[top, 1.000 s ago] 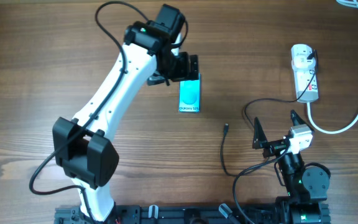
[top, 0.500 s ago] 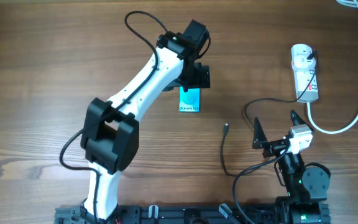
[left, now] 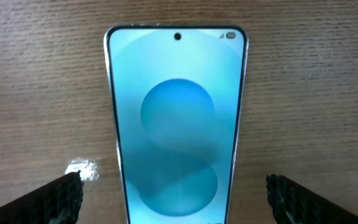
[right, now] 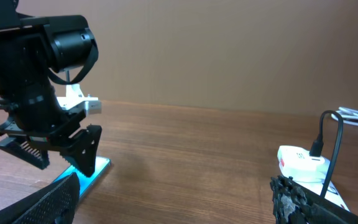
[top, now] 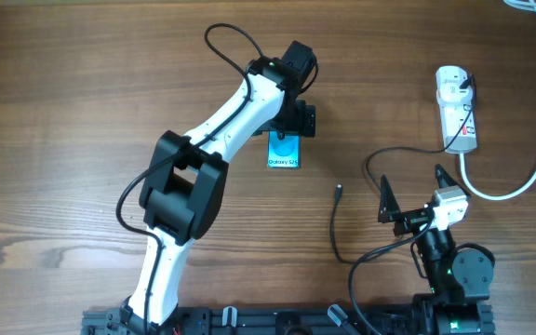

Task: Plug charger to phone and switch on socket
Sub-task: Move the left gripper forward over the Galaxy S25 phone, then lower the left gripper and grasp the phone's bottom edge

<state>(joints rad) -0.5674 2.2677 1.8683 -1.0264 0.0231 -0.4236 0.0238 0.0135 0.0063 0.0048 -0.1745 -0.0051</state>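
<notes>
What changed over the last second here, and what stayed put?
The left gripper moved right and slightly toward the robot's base, and now sits open over the far end of the phone; its elbow swung right too. Nothing was gripped or released. The phone, charger cable, socket and open right gripper stayed put.

Two robot arms, a left arm (top: 231, 121) and a right arm (top: 447, 249), at one wooden table (top: 63, 93). One phone (top: 285, 152), one charger (top: 340, 192), one socket (top: 456, 98), one white cord (top: 501, 196).
</notes>
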